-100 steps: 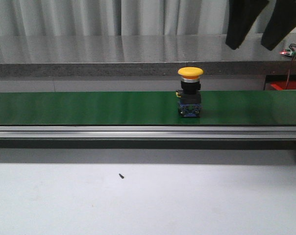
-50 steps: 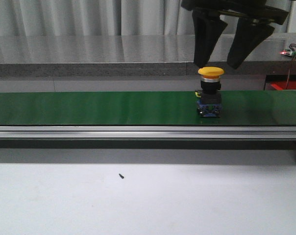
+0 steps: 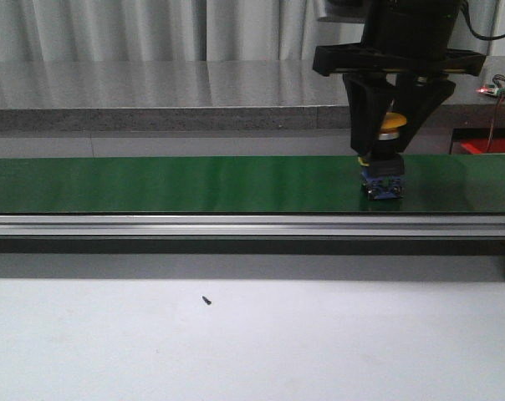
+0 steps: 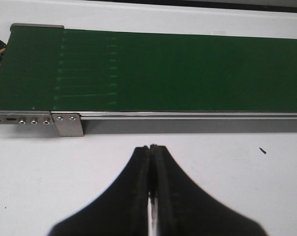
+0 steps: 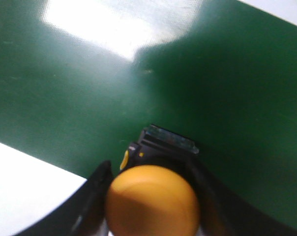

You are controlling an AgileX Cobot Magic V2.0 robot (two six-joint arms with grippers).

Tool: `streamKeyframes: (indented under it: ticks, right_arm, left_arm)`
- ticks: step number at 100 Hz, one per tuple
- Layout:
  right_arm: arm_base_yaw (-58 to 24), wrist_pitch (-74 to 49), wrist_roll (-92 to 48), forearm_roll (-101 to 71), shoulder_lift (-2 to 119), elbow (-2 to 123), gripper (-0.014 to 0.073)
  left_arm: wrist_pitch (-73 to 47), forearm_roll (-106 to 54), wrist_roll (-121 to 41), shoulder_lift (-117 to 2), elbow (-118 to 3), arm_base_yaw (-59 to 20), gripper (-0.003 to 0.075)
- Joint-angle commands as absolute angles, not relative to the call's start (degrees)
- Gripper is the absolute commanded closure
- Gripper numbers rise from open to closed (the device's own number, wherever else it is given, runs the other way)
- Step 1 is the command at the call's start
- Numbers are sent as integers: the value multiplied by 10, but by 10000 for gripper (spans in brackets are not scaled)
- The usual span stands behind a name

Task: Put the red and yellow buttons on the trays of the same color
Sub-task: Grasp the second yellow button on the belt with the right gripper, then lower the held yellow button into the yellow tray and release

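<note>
Two right gripper fingers straddled yellow button on green belt, cap partly hidden; grip contact unclear. Left gripper closed, empty, over table.

No legible text or markings anywhere.

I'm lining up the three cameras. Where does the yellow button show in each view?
Front view: yellow button on the green belt, right of centre, between the right gripper's fingers.
Left wrist view: partly in it, cut off at the upper left edge; also the belt and the shut left gripper.
Right wrist view: button low in the picture, between the fingers.
Shared landmark: the green belt.
</note>
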State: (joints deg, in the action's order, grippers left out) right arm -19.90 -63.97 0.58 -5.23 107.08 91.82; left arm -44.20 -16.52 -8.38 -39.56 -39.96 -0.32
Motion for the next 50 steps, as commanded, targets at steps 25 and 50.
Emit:
streamKeyframes:
  ticks: [25, 50]
  right_arm:
    - [-155, -666, 5, -26, 998, 937, 515]
    - [-40, -681, 5, -22, 946, 937, 515]
  left_arm:
    - [-407, -178, -83, -394, -414, -6, 740]
    - [-409, -178, -83, -394, -414, -6, 740]
